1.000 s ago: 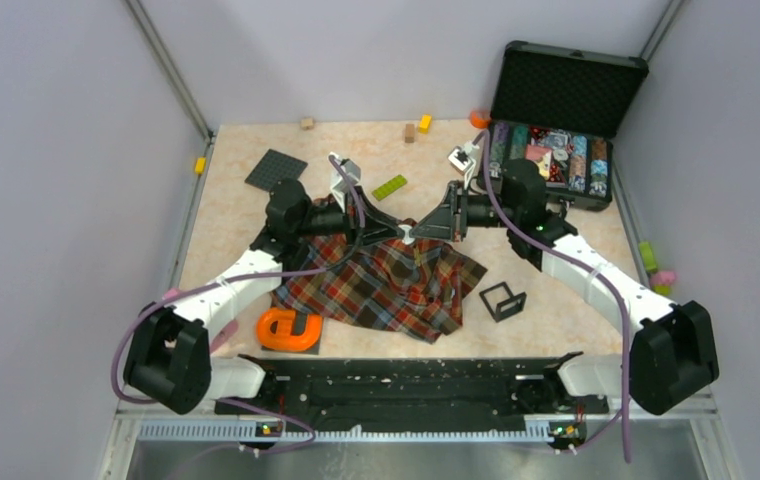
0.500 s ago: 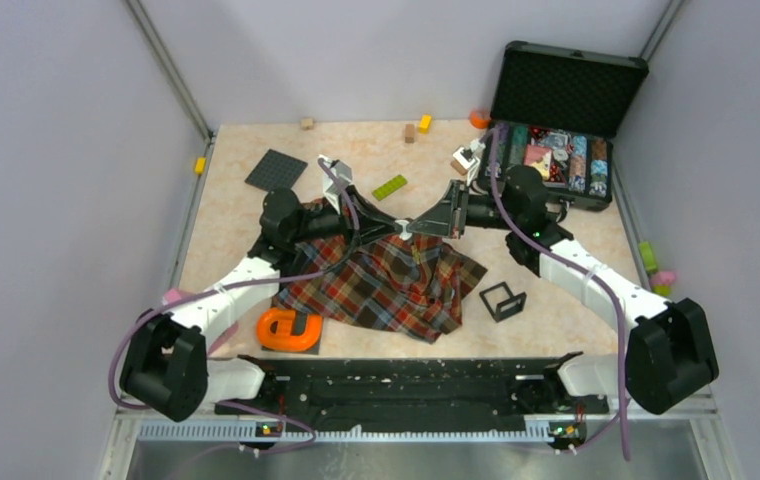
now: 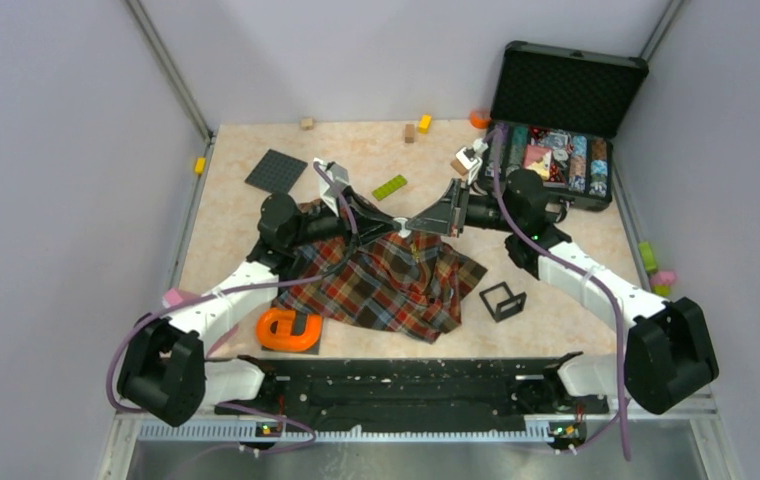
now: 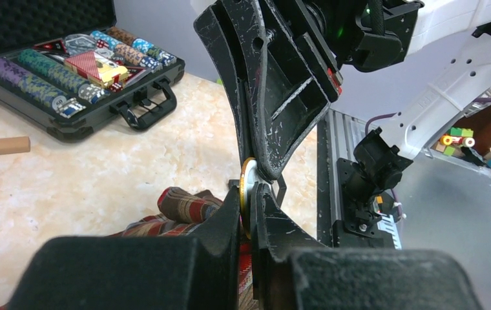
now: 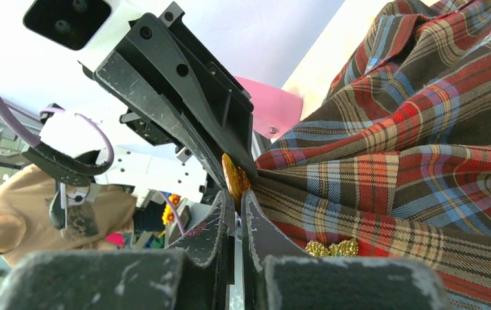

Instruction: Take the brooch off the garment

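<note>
The plaid garment (image 3: 381, 285) lies crumpled mid-table, and its top edge is pulled up to where my two grippers meet. The brooch (image 3: 404, 230) is a small pale disc pinched there. In the left wrist view my left gripper (image 4: 249, 194) is shut on the gold-rimmed disc (image 4: 247, 177), seen edge-on, with the right gripper's fingertips (image 4: 263, 169) on its upper part. In the right wrist view my right gripper (image 5: 236, 197) is shut on the brooch (image 5: 232, 174), with the garment (image 5: 411, 161) stretched right beside it. In the top view the left gripper (image 3: 394, 226) and the right gripper (image 3: 414, 226) sit tip to tip.
An open black case of poker chips (image 3: 554, 150) stands at the back right. A black square frame (image 3: 502, 300) lies right of the shirt and an orange object (image 3: 289, 329) lies at its front left. A black baseplate (image 3: 276, 169) and a green brick (image 3: 389, 187) lie behind. A gold glittery ornament (image 5: 331, 248) sits on the cloth.
Both grippers have moved together slightly up and back, staying tip to tip on the brooch. The shirt's top edge is drawn up with them.
</note>
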{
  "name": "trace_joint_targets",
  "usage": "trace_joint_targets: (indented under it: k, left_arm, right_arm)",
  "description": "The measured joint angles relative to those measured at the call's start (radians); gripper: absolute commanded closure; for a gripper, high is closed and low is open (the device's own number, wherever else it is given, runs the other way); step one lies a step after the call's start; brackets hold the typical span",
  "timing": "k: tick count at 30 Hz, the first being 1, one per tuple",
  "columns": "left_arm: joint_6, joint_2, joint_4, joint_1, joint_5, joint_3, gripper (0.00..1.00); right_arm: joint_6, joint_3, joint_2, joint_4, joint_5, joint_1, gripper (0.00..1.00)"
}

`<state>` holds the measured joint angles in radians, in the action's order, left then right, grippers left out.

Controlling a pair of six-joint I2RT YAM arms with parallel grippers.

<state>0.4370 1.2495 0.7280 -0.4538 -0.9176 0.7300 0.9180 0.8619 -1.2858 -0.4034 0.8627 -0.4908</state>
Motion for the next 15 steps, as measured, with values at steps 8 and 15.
trace_joint_targets:
  k: [8, 15]
  left_arm:
    - [-0.016, -0.010, -0.002, -0.003, 0.037, -0.005, 0.81]
    - [0.005, 0.001, 0.019, -0.005, 0.058, -0.013, 0.72]
  right_arm:
    - [0.018, 0.000, 0.000, -0.010, -0.026, -0.013, 1.00]
    - [-0.003, 0.000, 0.001, 0.014, -0.053, -0.019, 1.00]
